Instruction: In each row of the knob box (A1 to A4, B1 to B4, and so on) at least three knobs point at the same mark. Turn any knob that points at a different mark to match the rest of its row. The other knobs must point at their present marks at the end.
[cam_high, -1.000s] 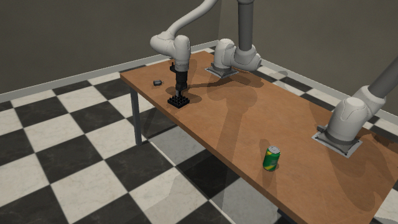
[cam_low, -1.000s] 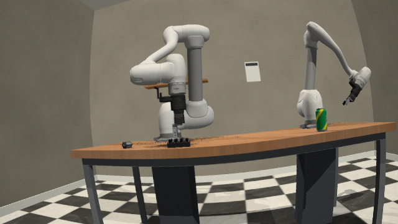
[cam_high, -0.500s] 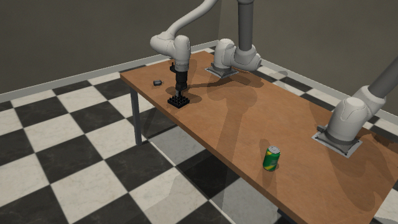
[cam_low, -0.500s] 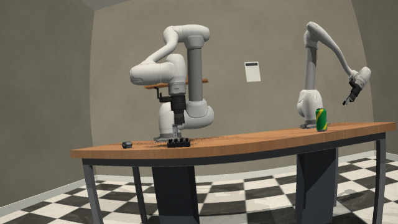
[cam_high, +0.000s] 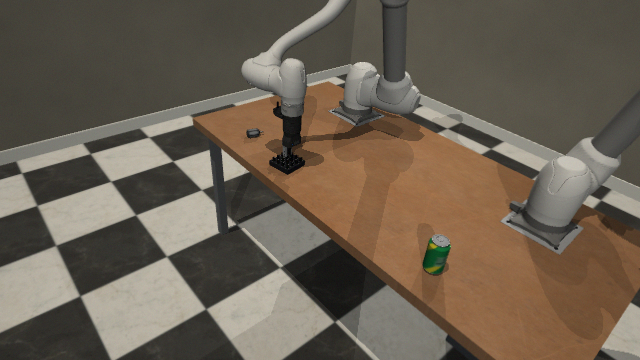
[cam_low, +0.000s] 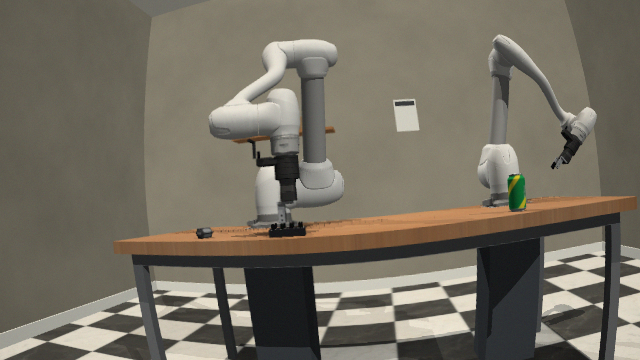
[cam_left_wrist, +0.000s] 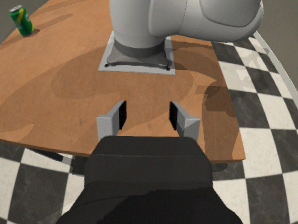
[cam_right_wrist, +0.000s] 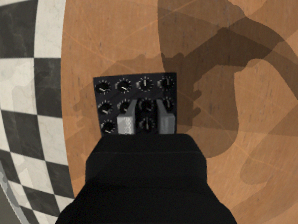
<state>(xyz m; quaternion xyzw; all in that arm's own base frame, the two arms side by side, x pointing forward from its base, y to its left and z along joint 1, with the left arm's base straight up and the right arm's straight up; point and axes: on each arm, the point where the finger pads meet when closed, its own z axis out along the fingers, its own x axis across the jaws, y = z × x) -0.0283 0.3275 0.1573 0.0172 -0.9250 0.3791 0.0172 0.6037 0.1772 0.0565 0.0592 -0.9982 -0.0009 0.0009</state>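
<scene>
And there's the knob box (cam_high: 290, 167) (cam_low: 287, 232) (cam_right_wrist: 114, 95), black and squarish, near the edge of the wooden table (cam_high: 400, 200) (cam_low: 375, 231) (cam_left_wrist: 75, 110) (cam_right_wrist: 110, 30), its dark knobs ringed with pale marks and lined up in rows. The right gripper (cam_high: 286, 153) (cam_low: 282, 220) (cam_right_wrist: 146, 108) is right down over it, fingers partly apart, nothing clamped, while the left gripper (cam_low: 555, 165) (cam_left_wrist: 147, 110) hangs wide open, well away. In the right wrist view, those fingers cover some knobs and the gripper's dark body cuts off the box's near part; row letters can't be read, and many pointer directions are too small to call.
</scene>
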